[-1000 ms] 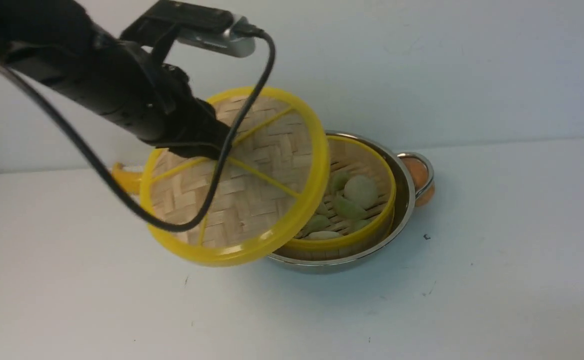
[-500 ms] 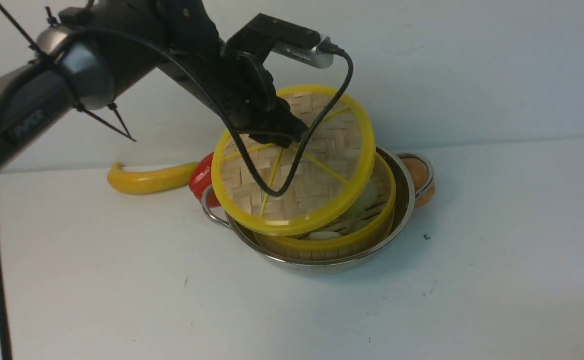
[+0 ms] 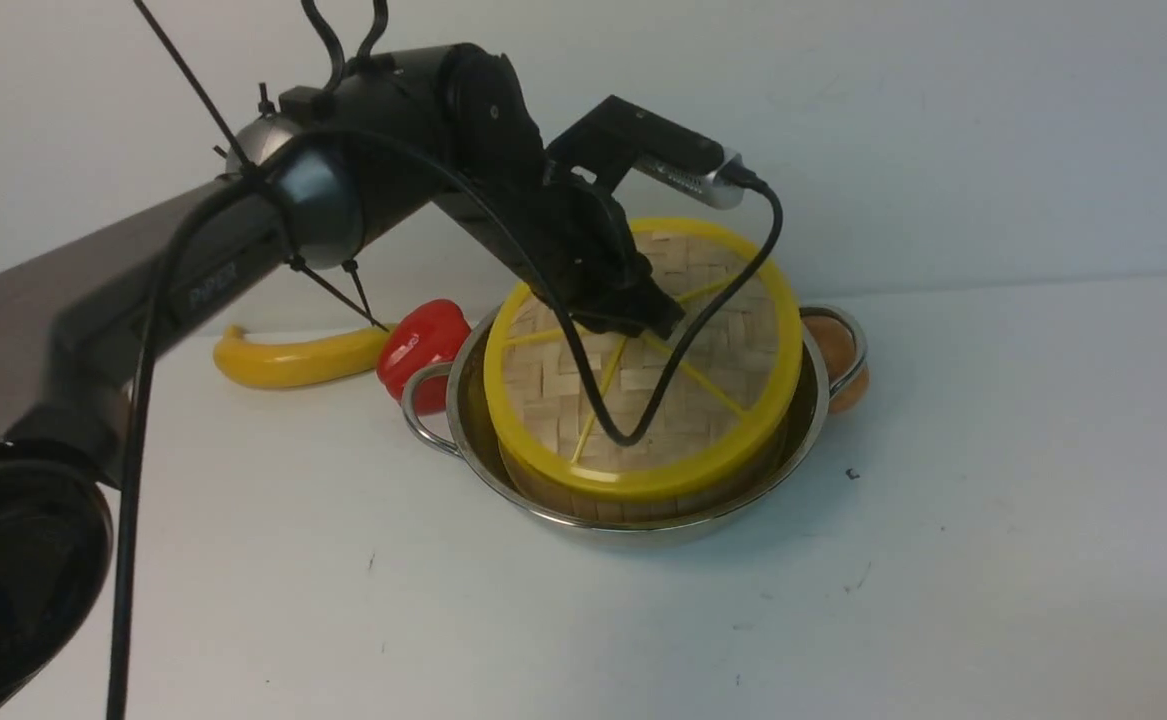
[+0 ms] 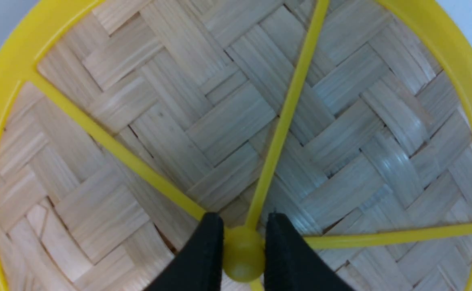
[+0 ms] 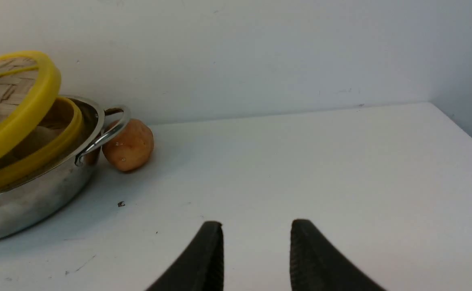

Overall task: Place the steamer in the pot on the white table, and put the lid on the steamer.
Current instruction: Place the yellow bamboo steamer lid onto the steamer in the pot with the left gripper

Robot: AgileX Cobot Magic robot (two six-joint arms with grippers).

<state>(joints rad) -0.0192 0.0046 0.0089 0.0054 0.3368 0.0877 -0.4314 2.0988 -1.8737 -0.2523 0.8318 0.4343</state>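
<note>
So that the lid (image 3: 723,335) seats centred on the steamer (image 5: 37,155) in the pot (image 5: 25,206), the left gripper (image 4: 244,218) clamps its knob (image 4: 244,252), while the right gripper (image 5: 257,222) rests empty, jaws apart.

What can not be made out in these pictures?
- Front view: the flat round woven-bamboo lid hides what lies inside the yellow-rimmed bamboo steamer.
- Left wrist view: the lid fills the frame, hiding the shiny steel pot.
- Right wrist view: the frame edge cuts off most of the lid, so its seating is unclear.
</note>
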